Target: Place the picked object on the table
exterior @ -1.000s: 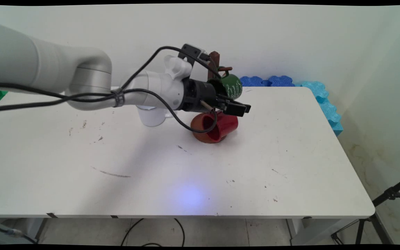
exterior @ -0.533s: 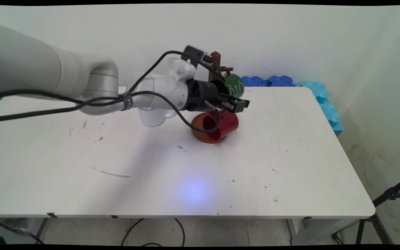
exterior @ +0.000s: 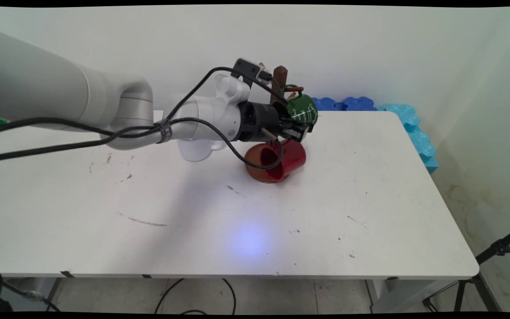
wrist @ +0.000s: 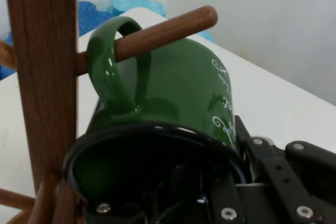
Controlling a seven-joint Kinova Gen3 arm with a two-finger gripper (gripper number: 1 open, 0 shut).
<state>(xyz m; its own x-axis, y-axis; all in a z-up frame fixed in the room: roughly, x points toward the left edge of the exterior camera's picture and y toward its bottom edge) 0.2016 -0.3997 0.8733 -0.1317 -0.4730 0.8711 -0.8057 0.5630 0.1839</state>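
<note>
White table carries everything, with wide bare room across its near half and right side, marked only by small dark scuffs. Blue foam pieces line its far right edge against the wall, and a black tripod leg stands on the floor beyond the near right corner.

Three mugs are in sight, all toward the far middle of the table. One white mug stands upright, partly hidden behind the arm. One red mug hangs tilted on a lower peg of the mug rack, just below the wrist, its mouth facing the near left; a black cable loops in front of it. One green mug with white lettering hangs by its handle on a peg of the single wooden mug rack, whose upright post stands just beside the mug's handle.

At the green mug's rim is the pincer, one finger lying along the outside wall while the mug's dark mouth covers the rest of the linkage; how far it is spread and whether it grips the rim cannot be told.
</note>
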